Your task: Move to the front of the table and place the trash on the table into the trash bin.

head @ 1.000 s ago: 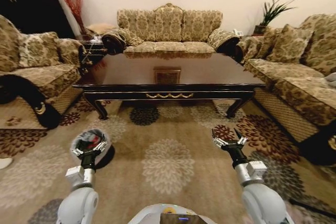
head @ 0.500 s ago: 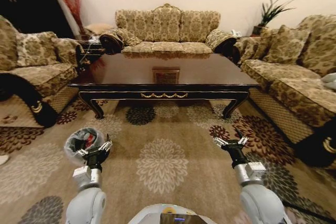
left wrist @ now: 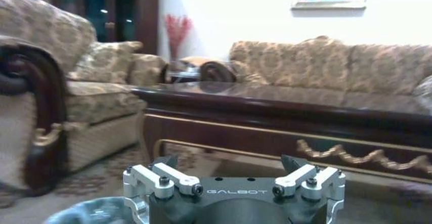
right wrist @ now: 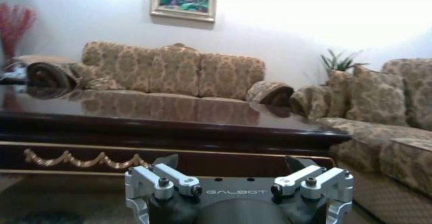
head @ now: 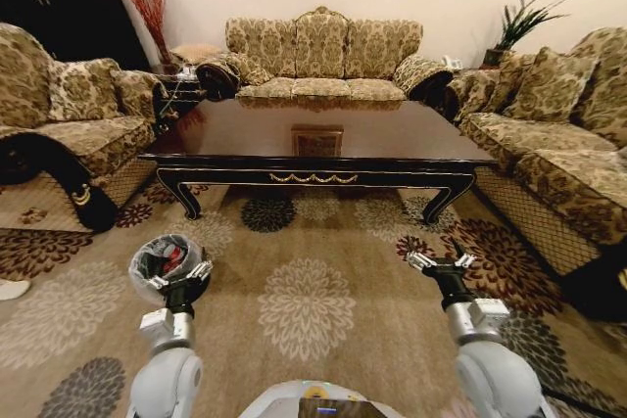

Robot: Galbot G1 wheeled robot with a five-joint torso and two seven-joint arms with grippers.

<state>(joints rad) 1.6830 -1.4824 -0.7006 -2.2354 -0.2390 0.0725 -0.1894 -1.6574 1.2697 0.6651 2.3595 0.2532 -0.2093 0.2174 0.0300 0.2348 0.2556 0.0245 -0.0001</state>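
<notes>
**Robot facing the dark table, both hands empty and spread**

The large rectangular table (head: pixel 318 134) of dark glossy wood, with curved legs and a gold scroll ornament along its near side, lies across the upper middle of the head view. Its polished top mirrors the patterned beige-gold three-seat sofa (head: pixel 323 51) behind it at upper centre. Matching sofas flank it at the left edge (head: pixel 59 115) and the right edge (head: pixel 558 134).

The small round trash bin (head: pixel 165 263) with a dark inside and a translucent whitish plastic liner around its rim stands on the floral carpet (head: pixel 309 305) at lower left of the head view, well apart from the table. Red and dark items lie inside it; what they are cannot be told.

The left hand (head: pixel 182 278) is at lower left, just in front of the bin and overlapping its near rim; its fingers are spread and grasp nothing. In the left wrist view the same hand (left wrist: pixel 232 166) points at the table's side, with the bin's rim at the lower left corner (left wrist: pixel 94 216).

The right hand (head: pixel 440 262) is at lower right over the carpet, fingers likewise spread and empty. The right wrist view shows it (right wrist: pixel 234 165) aimed at the table's ornamented edge (right wrist: pixel 169 133).
</notes>
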